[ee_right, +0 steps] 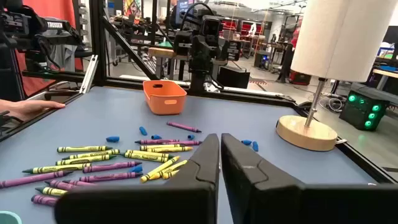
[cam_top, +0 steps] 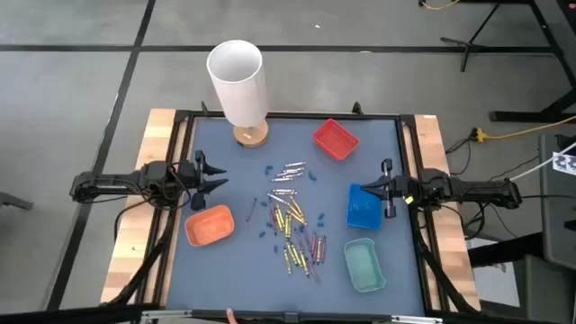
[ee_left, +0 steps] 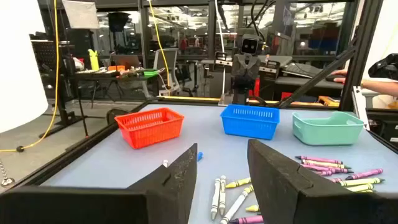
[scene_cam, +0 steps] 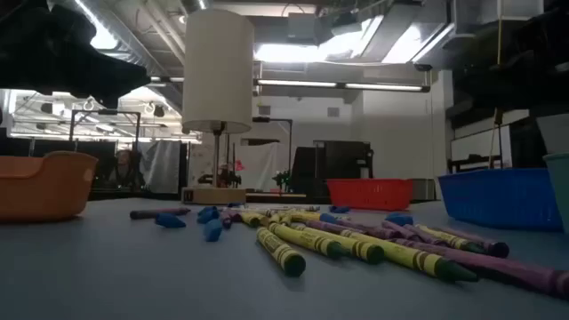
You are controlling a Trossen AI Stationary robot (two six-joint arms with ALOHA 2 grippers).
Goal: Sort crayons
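The crayons [scene_cam: 356, 244] lie touching and crossed (none sorted yet), so the left gripper [cam_top: 212, 173], jaws spread, could pinch two, while the right gripper [cam_top: 387, 187] waits pressed together.

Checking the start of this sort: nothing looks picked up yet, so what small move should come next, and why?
Probably lower the left gripper toward the silver-grey crayons, the nearest of the loose pile. Its jaws stand open and empty, while the right gripper is shut over the blue tray. The orange tray holds no crayons.

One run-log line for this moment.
crayons: loose mid-table | left gripper: open, empty, left edge | right gripper: shut, empty, above blue tray
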